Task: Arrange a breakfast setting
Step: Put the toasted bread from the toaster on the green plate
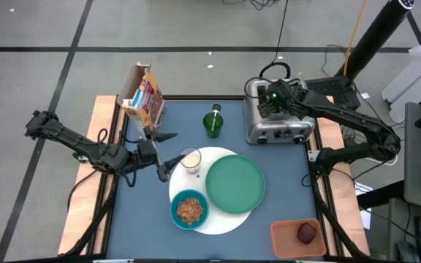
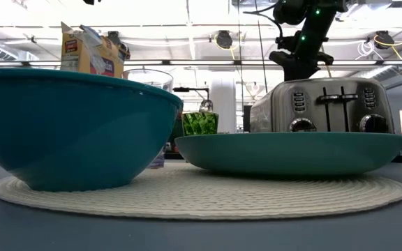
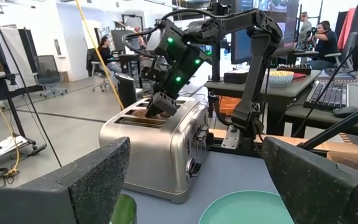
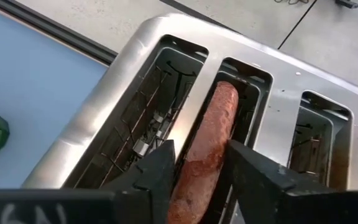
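Observation:
A white round mat (image 1: 212,219) lies at the table's middle. On it stand a green plate (image 1: 234,183), a teal bowl (image 1: 189,210) with cereal and a small clear glass (image 1: 190,158). A brown bagel half (image 4: 207,143) stands in a slot of the steel toaster (image 1: 280,120) at the far right. My right gripper (image 1: 267,102) reaches down into that slot and is closing on the bagel. My left gripper (image 1: 170,152) is open and empty, just left of the glass. A dark-red fruit (image 1: 307,232) lies in an orange tray. No spoon shows. My right gripper is about to pinch the bagel half's two flat faces (image 4: 197,168) between its two fingers, at its upper edge. The fingers come from above, pointing down into the toaster slot. The bagel stands on edge with its lower part inside the slot.
A cereal box (image 1: 143,95) stands at the far left corner and a green bottle (image 1: 213,122) stands left of the toaster. The orange tray (image 1: 287,245) sits at the near right corner. Bare blue table shows at the near left and between the bottle and the mat.

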